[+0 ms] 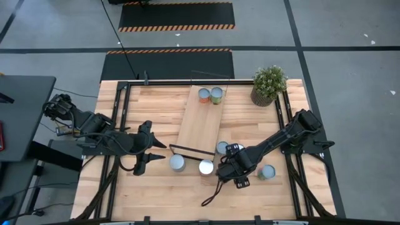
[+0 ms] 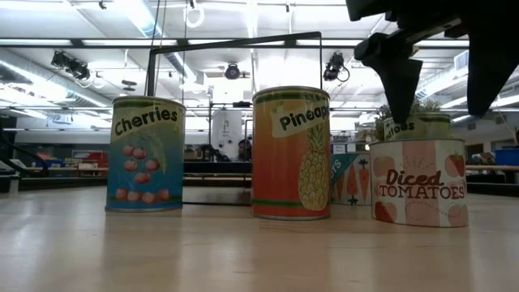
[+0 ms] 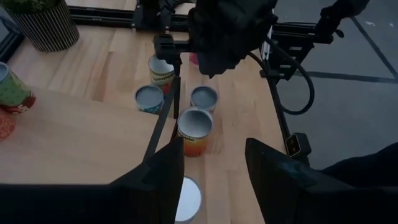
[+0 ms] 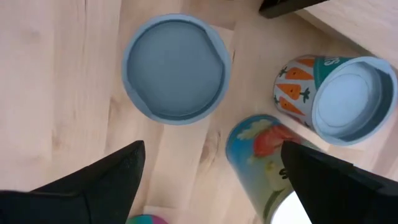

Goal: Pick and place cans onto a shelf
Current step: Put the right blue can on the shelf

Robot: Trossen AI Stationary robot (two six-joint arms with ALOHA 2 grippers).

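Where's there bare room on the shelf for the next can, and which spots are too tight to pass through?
The shelf is bare through its middle and near end; only two cans stand at its far end beside the plant. It is crowded off the near end, where the loose cans cluster around the right gripper. The left gripper is open beside them.

Non-task items on and around the worktop

A potted green plant point(image 1: 269, 85) in a dark ribbed pot is seen at the far right corner of the plank worktop point(image 1: 150, 109). Two black floor mats point(image 1: 176, 16) edged with orange-and-black hazard stripes are laid on the grey floor beyond the worktop. A dark desk point(image 1: 22, 112) is placed beside its left edge.
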